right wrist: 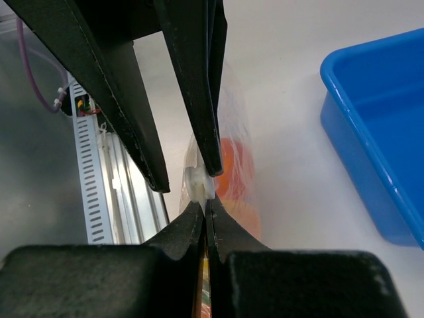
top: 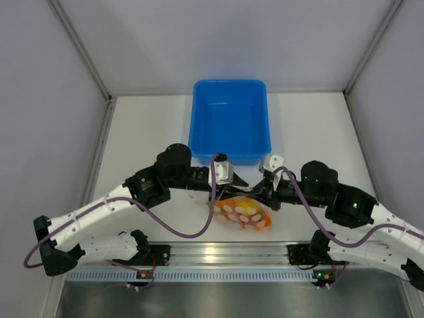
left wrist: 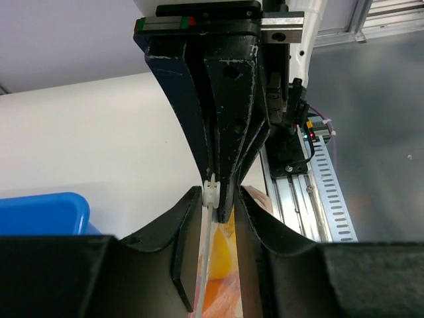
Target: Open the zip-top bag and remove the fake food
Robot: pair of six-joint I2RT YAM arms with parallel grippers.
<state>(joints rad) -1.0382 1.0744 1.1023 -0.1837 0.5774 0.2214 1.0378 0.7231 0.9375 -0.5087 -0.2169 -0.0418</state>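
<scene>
1. The zip-top bag [top: 242, 212] hangs from the right gripper above the bench [top: 311, 126], just in front of the blue tub [top: 229, 85], between both arms.
2. The fake food [right wrist: 232, 162] shows orange inside it.
3. The right gripper [right wrist: 206, 209] is pinched together on the bag's top strip, beside the white slider [right wrist: 197, 183].
4. The left gripper [left wrist: 218, 193] stands with its fingers apart, straddling that strip, not clamped.
</scene>
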